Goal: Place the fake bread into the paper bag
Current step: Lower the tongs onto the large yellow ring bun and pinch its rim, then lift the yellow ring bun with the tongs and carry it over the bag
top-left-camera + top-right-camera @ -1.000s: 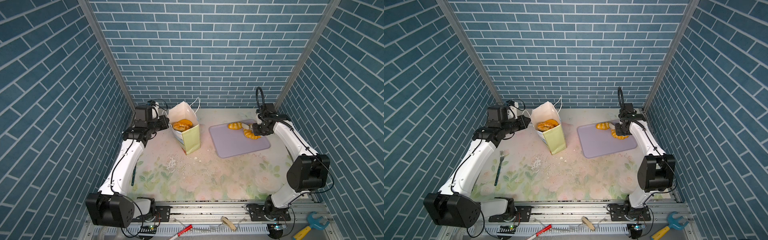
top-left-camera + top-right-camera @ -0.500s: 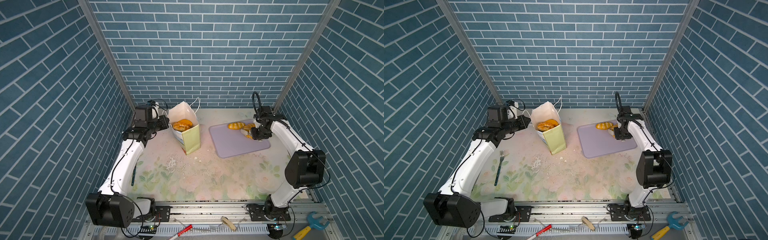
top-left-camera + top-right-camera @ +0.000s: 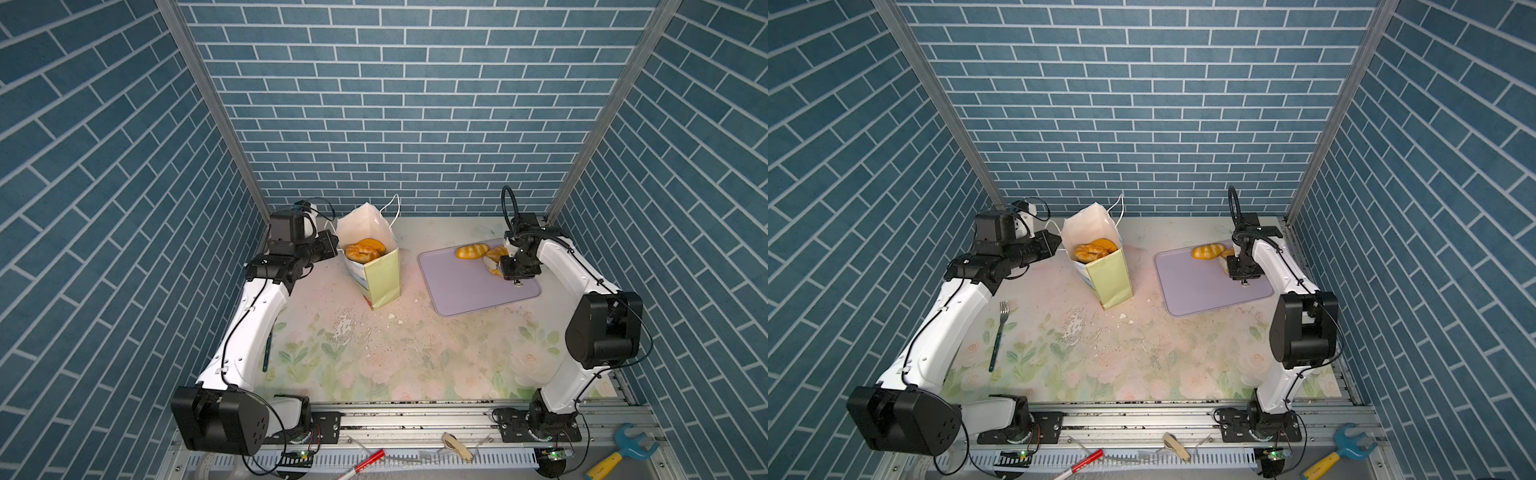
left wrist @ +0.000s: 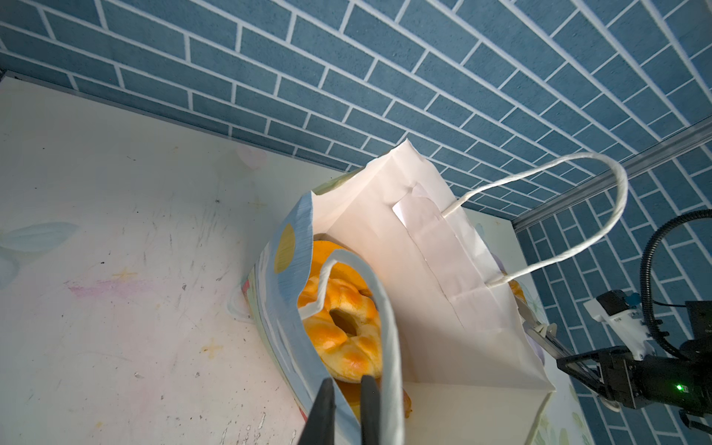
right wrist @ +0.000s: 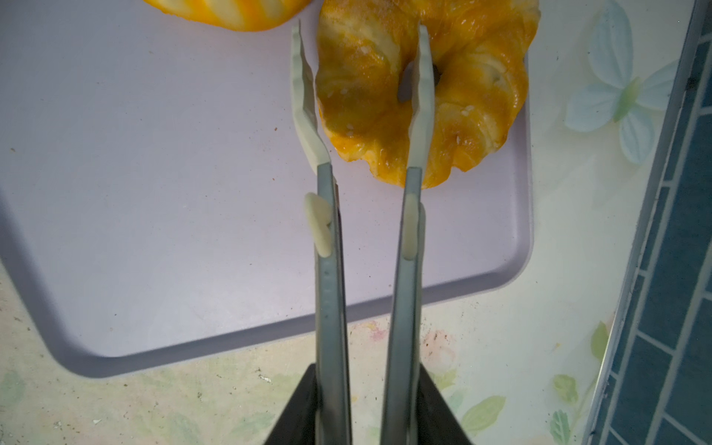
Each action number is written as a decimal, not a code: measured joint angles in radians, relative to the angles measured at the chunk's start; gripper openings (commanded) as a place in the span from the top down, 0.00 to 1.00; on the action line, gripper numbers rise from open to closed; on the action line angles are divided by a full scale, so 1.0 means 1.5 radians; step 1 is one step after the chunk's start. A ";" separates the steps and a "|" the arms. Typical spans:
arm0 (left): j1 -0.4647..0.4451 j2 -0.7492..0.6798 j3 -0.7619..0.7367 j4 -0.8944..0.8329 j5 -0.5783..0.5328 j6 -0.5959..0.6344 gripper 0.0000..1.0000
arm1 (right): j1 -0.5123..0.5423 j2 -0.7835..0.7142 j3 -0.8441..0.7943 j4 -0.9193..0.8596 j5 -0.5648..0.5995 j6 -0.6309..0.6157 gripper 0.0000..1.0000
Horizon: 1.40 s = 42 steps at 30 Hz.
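Observation:
The paper bag stands upright at the back left with fake bread inside, a ring pastry on top. My left gripper is shut on the bag's near wall at the rim. My right gripper is shut on metal tongs. The cream tong tips straddle one side of a ring-shaped bread on the tray, one tip outside it and one in its hole. A striped bun lies beside it.
The flat lavender tray lies at the back right. A fork rests on the floral mat by the left arm. Crumbs dot the mat's middle. Hand tools lie on the front rail.
The right arm has shifted slightly over the tray and its tongs have narrowed around the ring-shaped bread. The left gripper and the bag have not moved.

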 measured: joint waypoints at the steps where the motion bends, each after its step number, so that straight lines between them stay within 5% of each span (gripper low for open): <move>1: 0.000 0.000 0.000 0.000 0.000 0.000 0.84 | 0.000 0.001 0.000 -0.003 0.002 -0.002 0.70; 16: 0.000 0.000 0.000 0.002 0.000 -0.001 0.84 | 0.002 -0.064 -0.038 -0.043 -0.026 -0.010 0.91; 42: 0.000 0.000 0.000 0.010 0.000 -0.005 0.84 | 0.013 -0.268 -0.016 -0.065 -0.139 0.006 0.96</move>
